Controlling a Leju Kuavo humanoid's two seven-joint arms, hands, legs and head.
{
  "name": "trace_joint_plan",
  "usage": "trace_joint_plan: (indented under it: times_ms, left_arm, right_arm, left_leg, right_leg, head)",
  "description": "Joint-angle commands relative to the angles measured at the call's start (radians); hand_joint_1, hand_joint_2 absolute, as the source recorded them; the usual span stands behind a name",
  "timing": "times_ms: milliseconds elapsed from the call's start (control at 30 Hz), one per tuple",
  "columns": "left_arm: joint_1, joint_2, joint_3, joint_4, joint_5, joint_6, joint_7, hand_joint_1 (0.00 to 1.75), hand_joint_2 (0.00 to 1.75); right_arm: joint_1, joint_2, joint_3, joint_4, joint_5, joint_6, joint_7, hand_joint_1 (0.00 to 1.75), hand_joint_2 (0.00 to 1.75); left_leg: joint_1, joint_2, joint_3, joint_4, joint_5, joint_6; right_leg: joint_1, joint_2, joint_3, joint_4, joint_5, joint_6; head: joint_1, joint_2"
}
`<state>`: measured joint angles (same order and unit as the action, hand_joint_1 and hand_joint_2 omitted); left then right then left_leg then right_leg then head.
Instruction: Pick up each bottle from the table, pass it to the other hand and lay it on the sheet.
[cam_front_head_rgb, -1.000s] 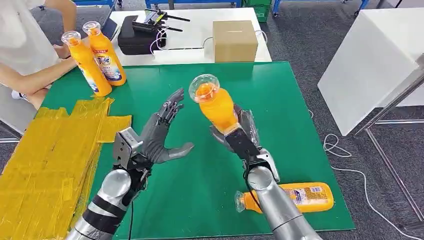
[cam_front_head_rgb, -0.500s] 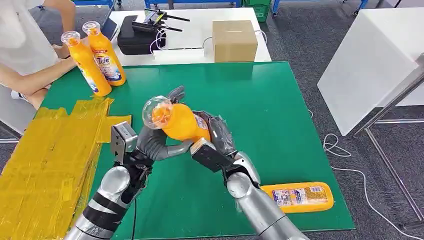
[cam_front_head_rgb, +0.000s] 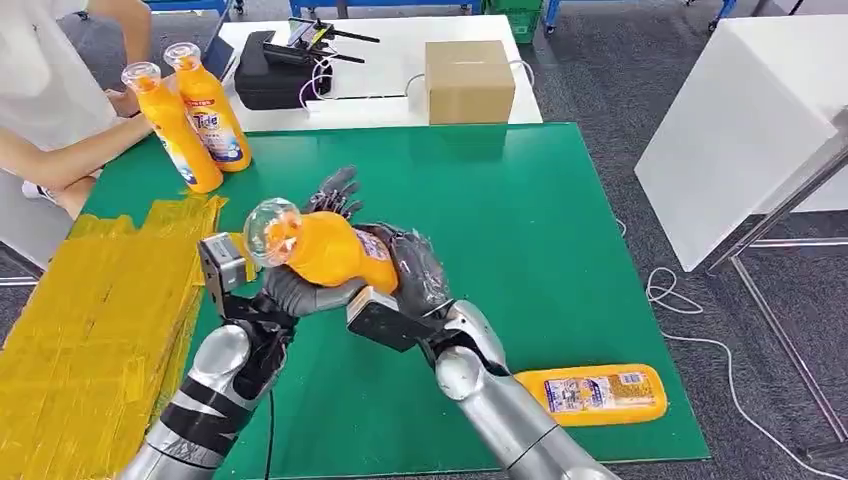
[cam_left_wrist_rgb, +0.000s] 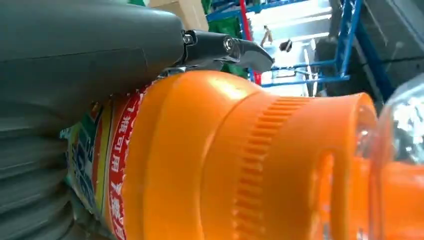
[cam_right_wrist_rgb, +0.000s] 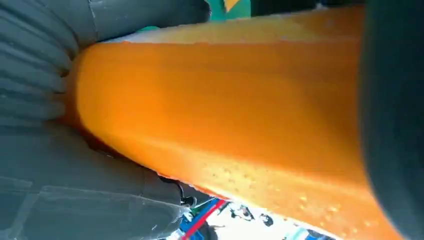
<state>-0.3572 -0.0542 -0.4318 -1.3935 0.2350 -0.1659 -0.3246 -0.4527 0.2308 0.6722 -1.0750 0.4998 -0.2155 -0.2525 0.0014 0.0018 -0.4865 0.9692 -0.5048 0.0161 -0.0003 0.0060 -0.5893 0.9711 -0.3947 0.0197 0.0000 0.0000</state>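
Over the green table mat (cam_front_head_rgb: 560, 220), your right hand (cam_front_head_rgb: 415, 275) grips the orange plastic detergent bottle (cam_front_head_rgb: 325, 250); the left hand (cam_front_head_rgb: 300, 290) only cradles it, so releasing now risks dropping it.

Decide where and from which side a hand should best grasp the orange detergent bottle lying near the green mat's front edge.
Grip the lying orange detergent bottle across the middle of its labelled body, coming from above. It lies flat on the green mat, long sides clear, so fingers can probably straddle it there.

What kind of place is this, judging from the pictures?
Probably a robot test lab or workshop: a green mat on the table, a remote controller with cables, and blue racks behind.
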Motion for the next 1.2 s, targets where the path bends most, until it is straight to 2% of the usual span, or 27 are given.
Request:
trace_joint_plan:
  times_ms: [33,67,533,833,867,900,1033,1067,1200]
  left_arm:
    - [-0.040,-0.042,0.077,0.064,0.039,0.017,-0.018,0.05,1.75]
    - [-0.033,-0.043,0.080,0.052,0.040,0.021,-0.022,1.73,1.75]
    - [0.002,-0.046,0.108,0.017,0.040,0.051,-0.037,1.75,1.75]
    - [0.015,-0.044,0.161,-0.015,0.063,0.093,-0.045,1.75,1.75]
    - [0.020,-0.039,0.174,-0.027,0.067,0.103,-0.049,1.75,1.75]
    - [0.029,-0.031,0.195,-0.044,0.068,0.120,-0.053,1.75,1.75]
    - [0.055,-0.001,0.245,-0.076,-0.013,0.206,-0.064,1.75,1.75]
    - [0.061,0.005,0.259,-0.080,-0.093,0.286,-0.084,1.75,1.75]
    - [0.075,0.014,0.273,-0.096,-0.226,0.415,-0.119,1.75,1.75]
  right_arm:
    - [-0.045,-0.050,0.170,0.083,0.046,0.036,-0.010,1.75,1.75]
    - [-0.044,-0.053,0.166,0.084,0.046,0.040,-0.009,1.75,1.75]
    - [0.003,-0.095,0.071,0.088,0.015,0.061,-0.011,1.75,1.75]
    - [0.021,-0.118,0.033,0.065,0.019,0.031,0.002,1.75,1.75]
    - [0.031,-0.125,0.014,0.047,0.010,0.021,0.002,1.54,1.75]
    - [0.052,-0.138,-0.018,0.010,-0.005,0.002,-0.006,0.00,1.75]
    - [0.132,-0.192,-0.120,-0.147,-0.061,0.004,-0.018,0.00,1.75]
    - [0.165,-0.205,-0.158,-0.207,-0.102,0.006,-0.037,0.00,0.00]
    - [0.235,-0.235,-0.220,-0.354,-0.145,0.021,-0.054,0.00,0.00]
  left_leg:
    - [0.001,-0.001,0.002,-0.001,-0.001,0.000]
    - [0.002,-0.001,0.004,-0.001,-0.001,-0.001]
    - [0.001,-0.004,0.002,-0.001,0.000,-0.001]
    - [0.002,-0.003,0.002,0.000,0.000,-0.001]
    - [0.002,-0.004,0.003,-0.001,-0.001,-0.001]
    - [0.001,-0.004,0.002,-0.001,0.000,-0.001]
    - [0.001,-0.005,0.002,-0.001,0.000,0.000]
    - [0.002,-0.005,0.003,-0.001,-0.001,-0.001]
    - [0.001,-0.004,0.002,-0.001,-0.001,0.000]
  right_leg:
    - [0.001,-0.001,0.003,-0.001,0.000,0.000]
    - [0.002,-0.001,0.004,-0.002,-0.001,0.001]
    - [0.001,-0.004,0.003,-0.002,-0.001,0.000]
    - [0.002,-0.004,0.003,-0.002,-0.001,0.000]
    - [0.002,-0.004,0.004,-0.002,-0.001,0.001]
    - [0.002,-0.004,0.003,-0.002,-0.001,0.000]
    - [0.002,-0.005,0.003,-0.002,-0.001,0.000]
    - [0.002,-0.005,0.005,-0.002,-0.002,0.001]
    - [0.001,-0.004,0.004,-0.002,-0.002,0.001]
  head:
    - [0.000,0.000]
    - [0.000,0.000]
    - [0.000,0.000]
    - [0.000,0.000]
    - [0.000,0.000]
    - [0.000,0.000]
    - [0.000,0.000]
    - [0.000,0.000]
    - [0.000,0.000]
